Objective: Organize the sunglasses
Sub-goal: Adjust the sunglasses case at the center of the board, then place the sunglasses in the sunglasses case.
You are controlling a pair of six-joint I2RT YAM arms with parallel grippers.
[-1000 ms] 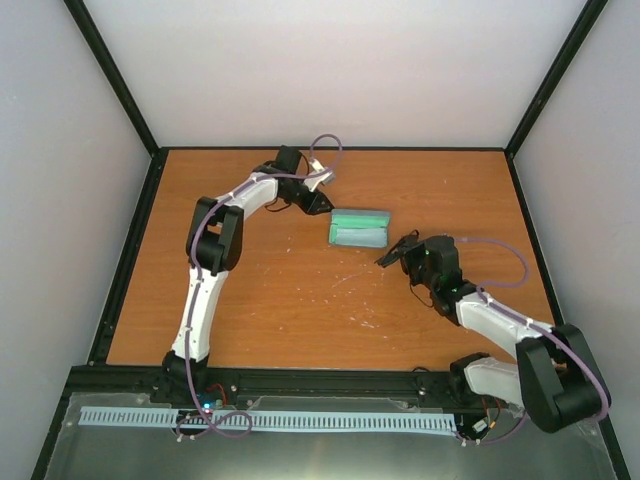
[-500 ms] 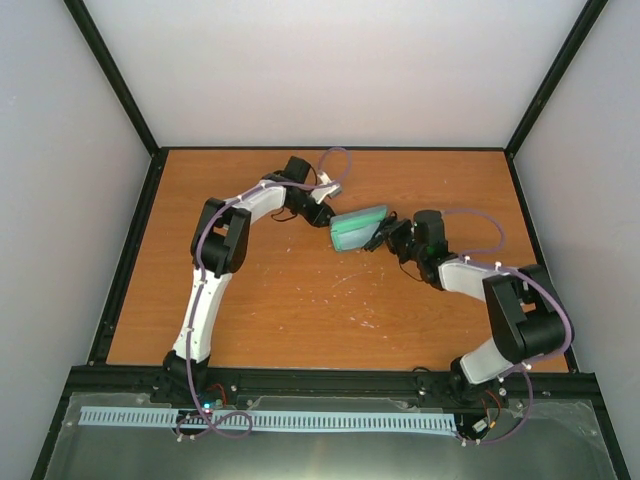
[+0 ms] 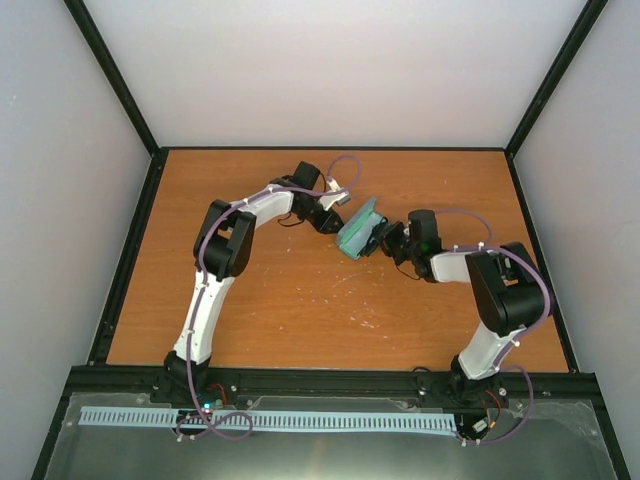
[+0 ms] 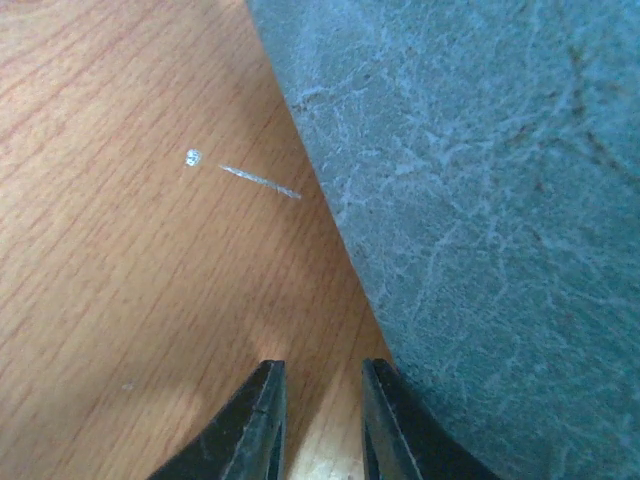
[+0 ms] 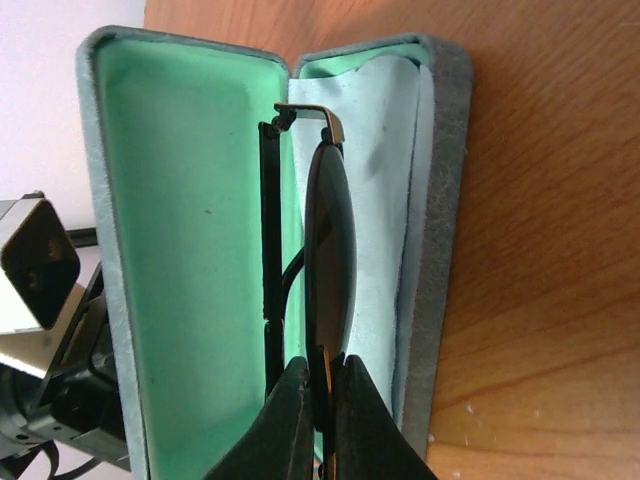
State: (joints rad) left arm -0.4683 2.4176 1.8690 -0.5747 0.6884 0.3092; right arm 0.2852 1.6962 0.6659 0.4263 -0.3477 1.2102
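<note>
The right claw (image 5: pixel 318 400) is gripping the sunglasses (image 5: pixel 328 240), long axis pointing twelve o'clock into the case (image 5: pixel 180 250); the left claw (image 4: pixel 322 420) is hovering slightly parted, empty.

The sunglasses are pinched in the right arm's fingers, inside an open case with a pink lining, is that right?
Not quite: the lining is green, not pink, as the right wrist view shows. The rest holds: the right fingers pinch the sunglasses inside the open case.
</note>
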